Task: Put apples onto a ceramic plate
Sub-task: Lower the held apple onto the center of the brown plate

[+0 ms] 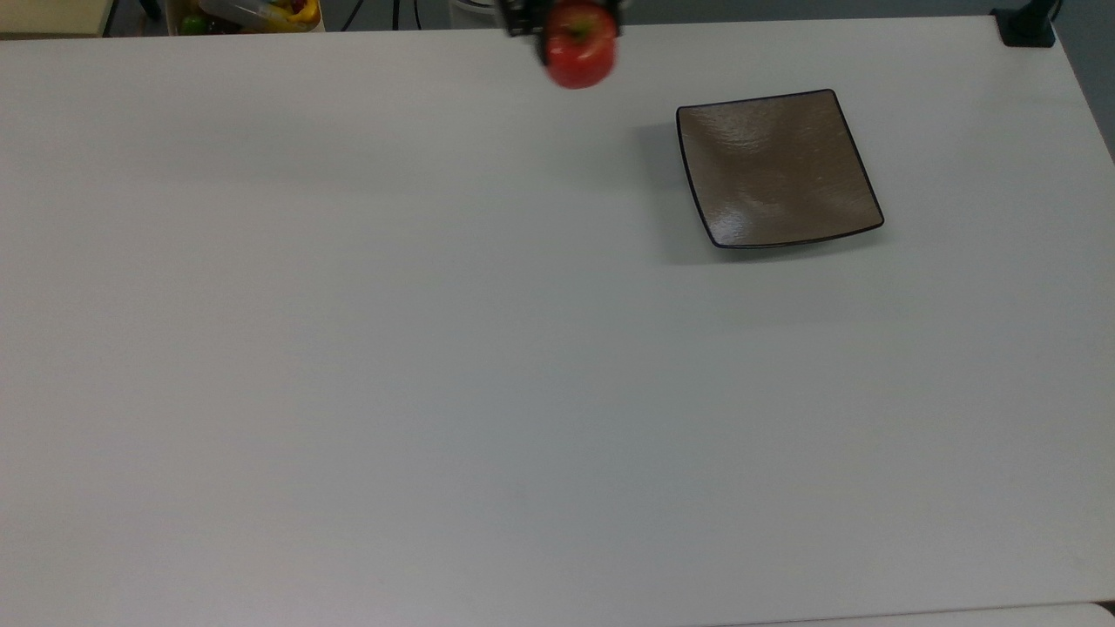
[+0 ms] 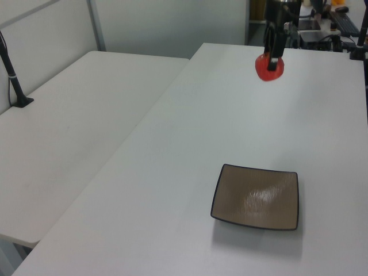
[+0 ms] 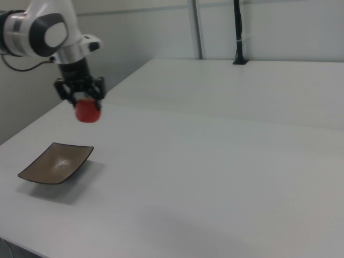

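Fingers (image 3: 86,98) are clamped on either side of the apple (image 3: 87,111), so the gripper (image 2: 275,56) is closed around it and carrying it in the air above the worktop (image 1: 435,348). You can see the black fingers hugging the top half of the fruit in the right view, with the red bottom sticking out below them.

Using the plate (image 1: 778,169) as the reference: in the top view the apple (image 1: 579,43) sits off the top view's left of the plate, up near the worktop's far edge, clearly apart from it. In the left view the apple (image 2: 269,67) hangs well beyond the plate (image 2: 257,196), further back along the worktop. In the right view it floats above and a bit to the right view's right of the plate (image 3: 56,162), not touching it.

Plate itself is square, brownish, glossy, dark thin rim, lying flat on the white worktop with nothing on it. Its corners curl up slightly.

White arm (image 3: 45,32) comes in from the right view's upper left, gripper pointing straight down.
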